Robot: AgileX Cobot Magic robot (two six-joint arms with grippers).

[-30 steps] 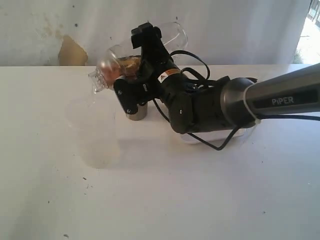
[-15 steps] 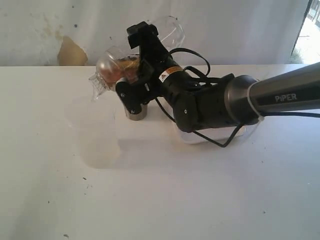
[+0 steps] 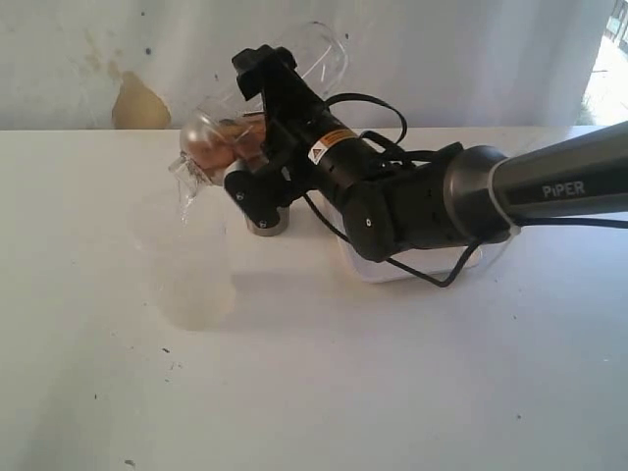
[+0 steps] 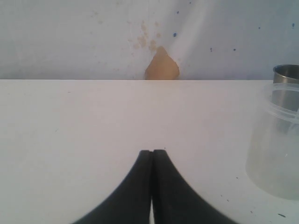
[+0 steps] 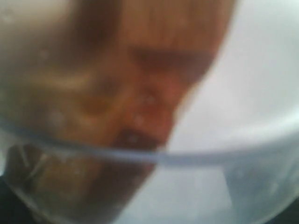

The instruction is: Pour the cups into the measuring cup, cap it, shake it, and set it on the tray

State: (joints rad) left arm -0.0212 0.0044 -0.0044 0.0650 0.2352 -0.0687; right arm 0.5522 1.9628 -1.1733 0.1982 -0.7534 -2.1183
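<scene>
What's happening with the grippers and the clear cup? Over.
Left gripper shut, empty. Right gripper clamped on clear cup, tipped sideways in the air, brown stuff inside. Steel cup and faint plastic cup stand close by.

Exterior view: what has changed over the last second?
The right gripper swung the capped measuring cup it holds a little leftward, its capped end dipping slightly. Nothing was grasped or released. The steel tumbler, translucent cup and tray stayed put.
</scene>
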